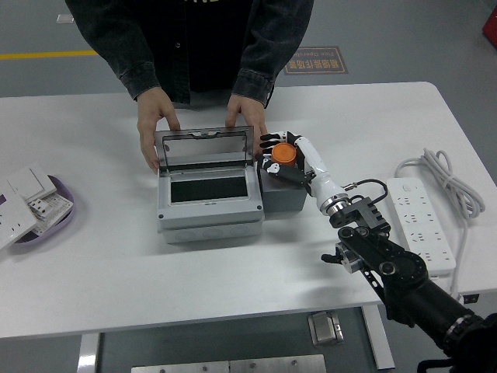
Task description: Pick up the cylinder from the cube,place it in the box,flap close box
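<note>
Right hand (289, 159) grasping the orange cylinder (283, 154), held just above the dark cube (283, 196); the cube stands against the right side of the grey box (208, 200); a person's two hands (155, 124) hold the box's clear flap (203, 148) upright.

Right robot hand (284, 155) partly open.

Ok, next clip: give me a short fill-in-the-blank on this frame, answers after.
1. The right hand grips the ___ cylinder above the dark cube.
2. The box stands with its clear lid ___.
3. The lid is held by the ___ hands.
4. The power strip lies at the table's ___ side.

Answers: orange; open; person's; right
</note>
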